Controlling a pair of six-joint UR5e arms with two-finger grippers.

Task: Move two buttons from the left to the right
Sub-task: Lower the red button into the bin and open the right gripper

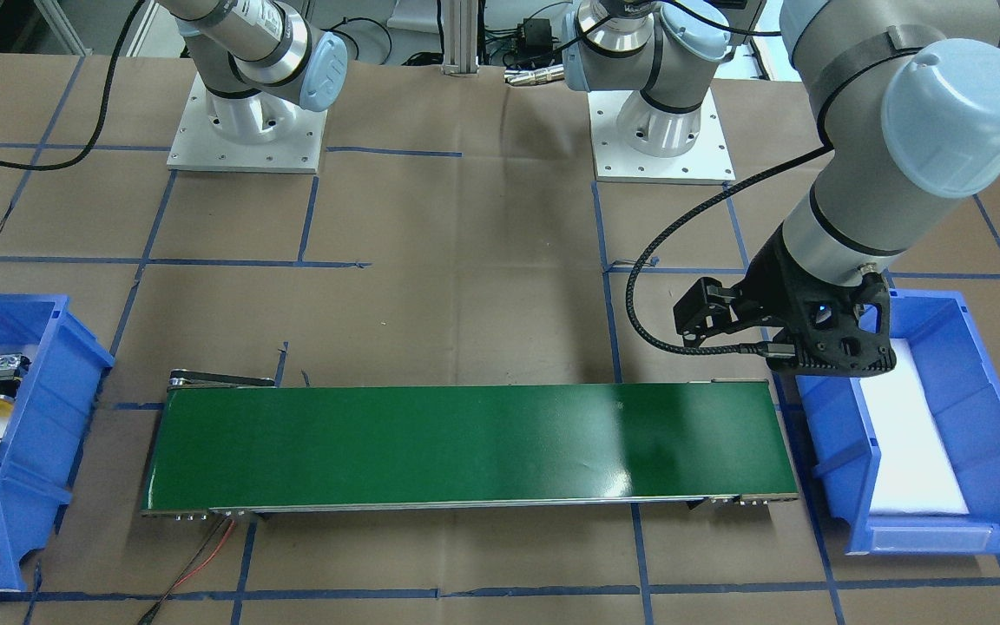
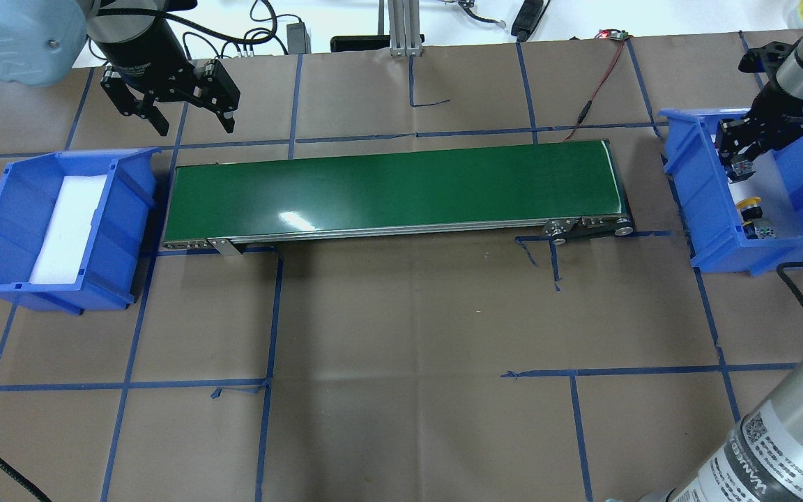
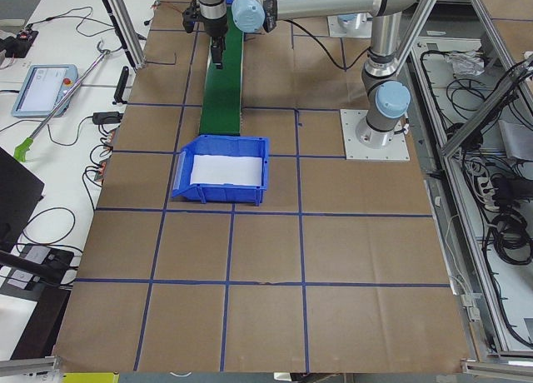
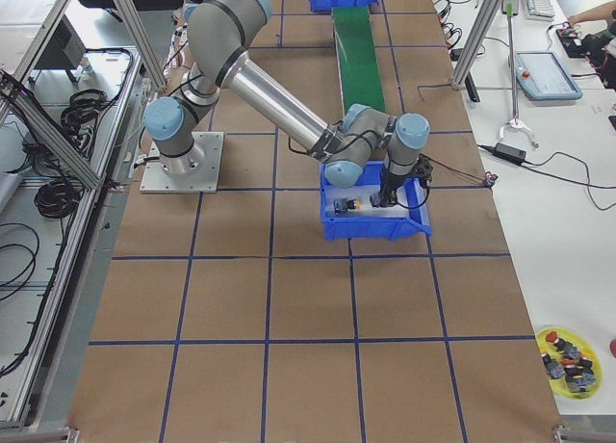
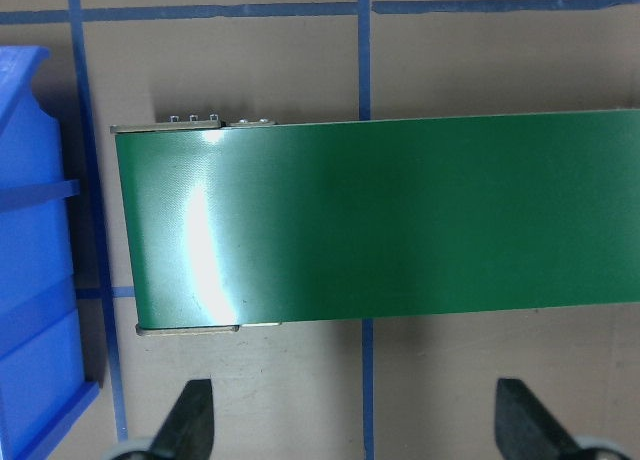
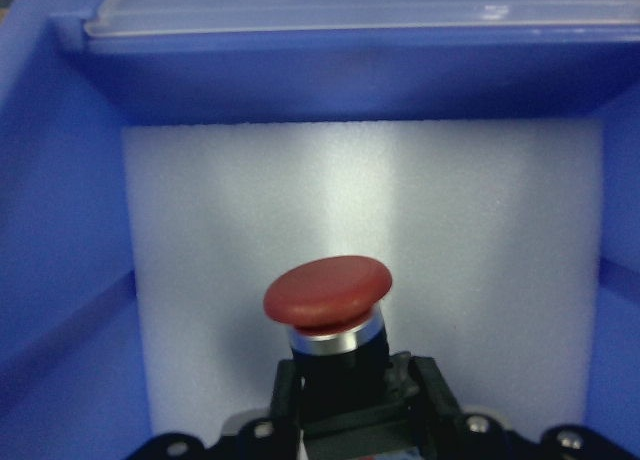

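Brown-papered worktop (image 2: 401,335) | left tool (image 2: 194,127) spread near belt (image 2: 394,185) | right tool (image 6: 345,395) pinching red button (image 6: 327,293) inside blue bin (image 6: 60,310) | yellow button (image 2: 748,203) alongside

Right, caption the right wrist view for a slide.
Right gripper holds the red button over white foam in the blue bin.

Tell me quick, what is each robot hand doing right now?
Left gripper: open, holding nothing.
Right gripper: closed on the red button.
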